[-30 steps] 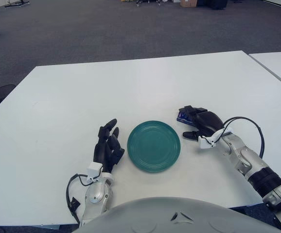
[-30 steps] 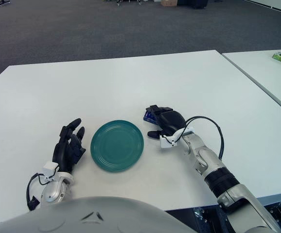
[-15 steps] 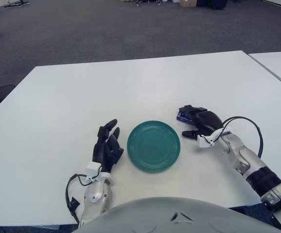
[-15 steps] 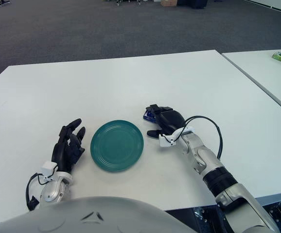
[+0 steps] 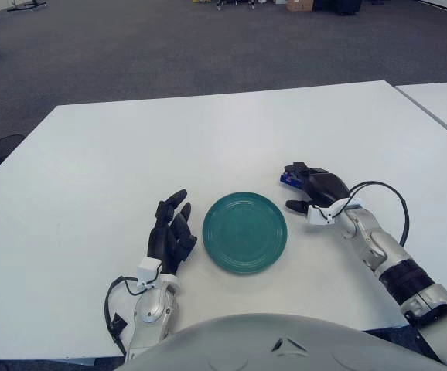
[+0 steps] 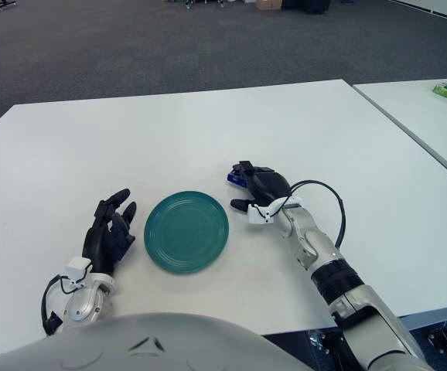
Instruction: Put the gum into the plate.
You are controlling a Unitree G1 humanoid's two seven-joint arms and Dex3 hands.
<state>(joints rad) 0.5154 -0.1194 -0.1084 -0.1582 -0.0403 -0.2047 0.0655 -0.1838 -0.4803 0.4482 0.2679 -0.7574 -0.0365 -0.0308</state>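
Two robot hands frame a green plate (image 5: 244, 232) on a white worktop (image 5: 131, 154): the right robot hand (image 5: 314, 188) lies just right of the plate's far edge, its dark fingers (image 5: 295, 168) draped over a small blue pack of gum (image 5: 286, 179) that peeks out on the side nearest the plate. Whether those fingers have actually clamped the gum cannot be told; the pack shows low against the worktop, outside the plate and close to its rim. The left robot hand (image 5: 172, 229) shows just left of the plate, fingers loosely extended and holding nothing. Grey carpet (image 5: 208, 46) stretches beyond the worktop's far edge
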